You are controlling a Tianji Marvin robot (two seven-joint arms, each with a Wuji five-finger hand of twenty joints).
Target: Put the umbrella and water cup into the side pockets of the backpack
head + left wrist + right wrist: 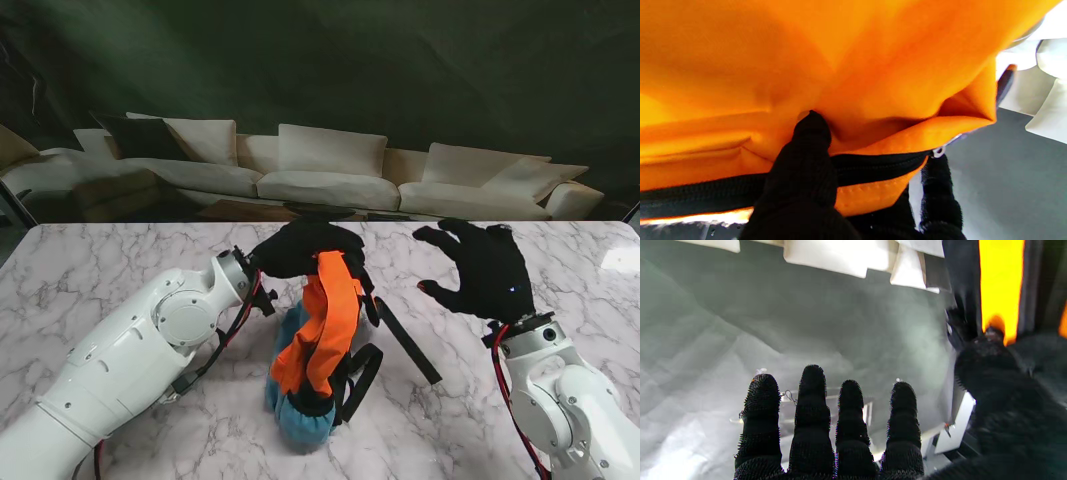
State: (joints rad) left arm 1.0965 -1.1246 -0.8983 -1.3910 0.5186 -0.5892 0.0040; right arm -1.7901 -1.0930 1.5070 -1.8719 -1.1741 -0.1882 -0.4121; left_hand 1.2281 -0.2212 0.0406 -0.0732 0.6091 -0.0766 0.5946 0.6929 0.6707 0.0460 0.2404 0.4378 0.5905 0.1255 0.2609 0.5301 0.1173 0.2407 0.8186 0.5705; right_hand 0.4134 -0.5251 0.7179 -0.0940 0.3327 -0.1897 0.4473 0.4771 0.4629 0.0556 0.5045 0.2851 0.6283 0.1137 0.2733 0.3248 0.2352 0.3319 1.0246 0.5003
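An orange and blue backpack stands upright mid-table, black straps trailing to its right. My left hand, in a black glove, is shut on the backpack's top. In the left wrist view orange fabric and a black zipper fill the picture, my gloved fingers pinching them. My right hand hovers open to the right of the backpack, fingers spread, holding nothing. In the right wrist view an orange strip of the backpack shows. I see no umbrella or water cup.
The marble table stretches around the backpack. A cream sofa stands beyond the table's far edge against a dark backdrop.
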